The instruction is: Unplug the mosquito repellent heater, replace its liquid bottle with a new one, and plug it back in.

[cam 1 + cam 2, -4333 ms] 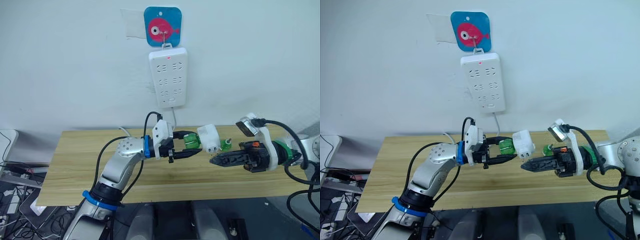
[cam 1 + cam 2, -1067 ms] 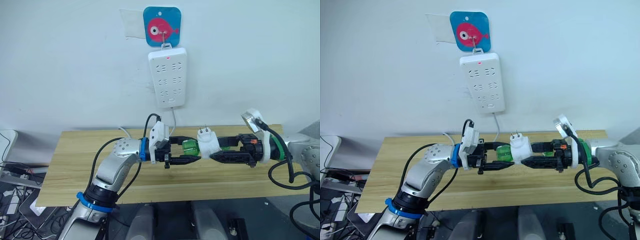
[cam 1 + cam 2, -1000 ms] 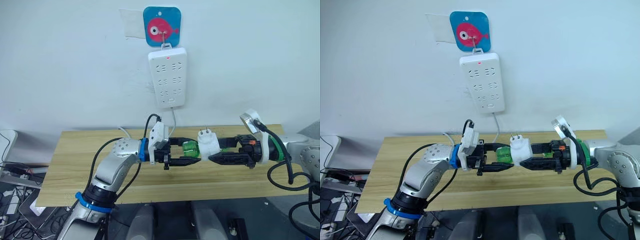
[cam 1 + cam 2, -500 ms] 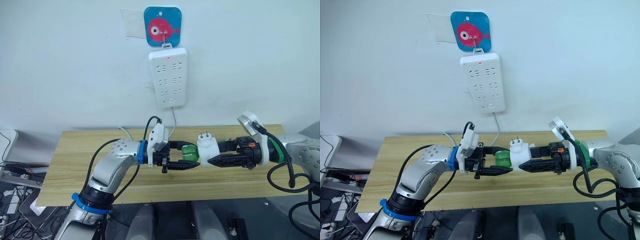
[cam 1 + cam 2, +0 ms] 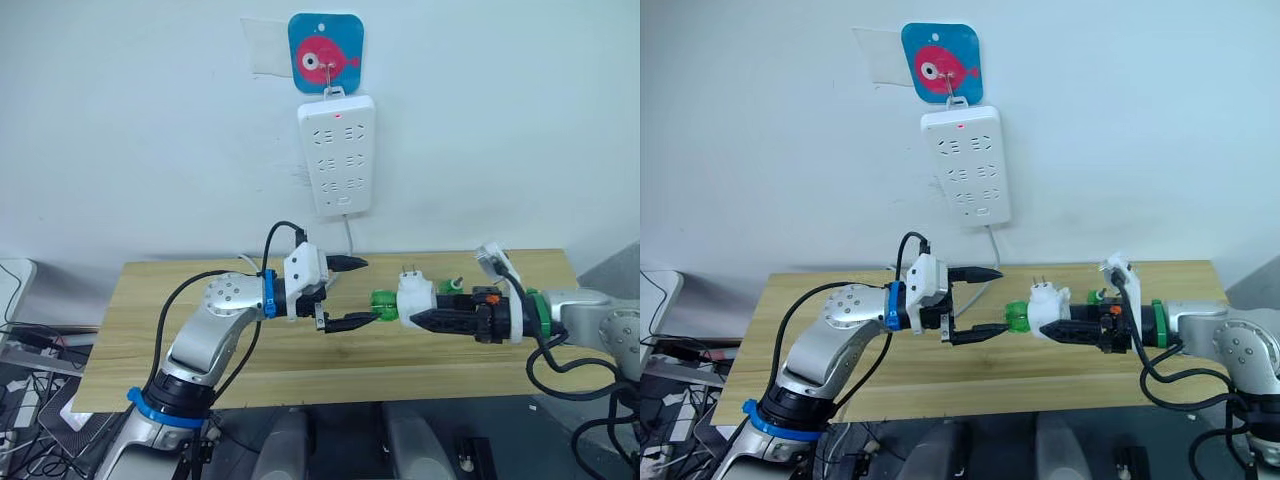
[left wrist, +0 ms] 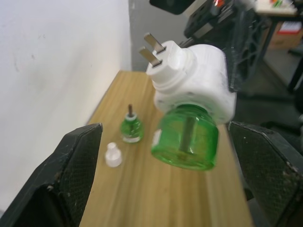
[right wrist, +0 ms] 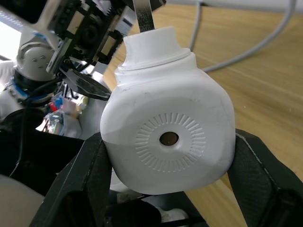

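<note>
Above the tabletop (image 5: pixel 150 330), below the wall power strip (image 5: pixel 338 152), the right end effector (image 5: pixel 425 320) is clamping the mosquito repellent heater (image 5: pixel 412 298) by its rounded sides, prongs upward. The left end effector (image 5: pixel 352 292) is gaping wide, holding nothing, near the green bottle (image 6: pixel 187 140) projecting leftward from the heater. Both items are probably light, smooth plastic; gripping the bottle's cylindrical wall seems best.

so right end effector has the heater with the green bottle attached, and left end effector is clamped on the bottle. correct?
Not quite. The right end effector does hold the heater with the green bottle attached, but the left end effector is open and clear of the bottle. The left wrist view shows the bottle between its spread fingers, untouched.
</note>
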Controlling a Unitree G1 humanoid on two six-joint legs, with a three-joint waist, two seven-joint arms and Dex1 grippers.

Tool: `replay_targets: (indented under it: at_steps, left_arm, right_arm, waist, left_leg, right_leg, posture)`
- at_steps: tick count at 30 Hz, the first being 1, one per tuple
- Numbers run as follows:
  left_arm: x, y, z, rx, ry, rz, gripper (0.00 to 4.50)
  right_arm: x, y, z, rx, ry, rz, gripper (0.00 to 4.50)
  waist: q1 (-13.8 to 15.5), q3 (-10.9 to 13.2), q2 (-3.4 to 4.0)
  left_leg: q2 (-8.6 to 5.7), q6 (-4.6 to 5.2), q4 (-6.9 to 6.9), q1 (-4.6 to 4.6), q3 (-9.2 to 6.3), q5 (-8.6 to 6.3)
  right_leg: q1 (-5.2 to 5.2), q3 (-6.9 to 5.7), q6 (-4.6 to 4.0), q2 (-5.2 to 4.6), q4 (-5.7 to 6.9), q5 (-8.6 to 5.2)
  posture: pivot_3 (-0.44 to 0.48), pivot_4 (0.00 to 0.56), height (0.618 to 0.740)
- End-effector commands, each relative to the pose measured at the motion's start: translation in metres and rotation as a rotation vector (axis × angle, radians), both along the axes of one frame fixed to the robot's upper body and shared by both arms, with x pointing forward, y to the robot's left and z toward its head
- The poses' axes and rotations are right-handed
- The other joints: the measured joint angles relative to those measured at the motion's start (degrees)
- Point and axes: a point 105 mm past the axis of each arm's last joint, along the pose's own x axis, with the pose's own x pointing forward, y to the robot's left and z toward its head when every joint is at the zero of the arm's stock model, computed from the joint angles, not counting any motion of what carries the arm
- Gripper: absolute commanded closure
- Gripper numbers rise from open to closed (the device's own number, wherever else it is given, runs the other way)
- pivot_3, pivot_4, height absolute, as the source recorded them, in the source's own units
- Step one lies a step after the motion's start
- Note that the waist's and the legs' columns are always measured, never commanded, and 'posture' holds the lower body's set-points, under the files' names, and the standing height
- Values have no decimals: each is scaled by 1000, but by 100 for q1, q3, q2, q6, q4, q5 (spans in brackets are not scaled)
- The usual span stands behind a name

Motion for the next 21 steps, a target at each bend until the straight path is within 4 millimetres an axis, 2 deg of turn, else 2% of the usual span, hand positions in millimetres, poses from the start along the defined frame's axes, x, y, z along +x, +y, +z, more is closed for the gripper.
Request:
replay_targets:
  at_steps: [1, 10, 16, 21]
  left_arm:
    - [0, -13, -5, 102, -168, -1, 0]
    - [8, -27, -21, 272, -359, 39, 0]
    - [20, -33, -21, 319, -402, 101, 0]
    - [20, -38, -23, 340, -406, 115, 0]
  right_arm:
    - [5, 4, 10, 4, -25, -78, 1457]
    - [10, 7, 7, -18, 11, -166, 1457]
    - [10, 15, 6, -9, 17, -180, 1457]
    - [13, 18, 7, 5, 20, -201, 1457]
  waist:
    - [-1, 0, 0]
    - [-9, -1, 2]
    - [-11, -1, 2]
    - [-12, -2, 2]
  left_leg:
    - [-1, 0, 0, 0, 0, 0]
    - [-1, 1, -2, -1, 2, 0]
    - [0, 1, -2, -1, 3, 0]
    - [-1, 1, -1, -1, 5, 0]
  right_leg:
    - [0, 0, 0, 0, 0, 0]
    - [-1, 1, 0, 0, 2, 0]
    - [-1, 0, 0, 2, 4, 0]
    - [-1, 2, 0, 2, 5, 0]
  posture:
    - [-109, 221, 740]
    - [-117, 218, 740]
    - [-108, 219, 740]
    - [-111, 220, 740]
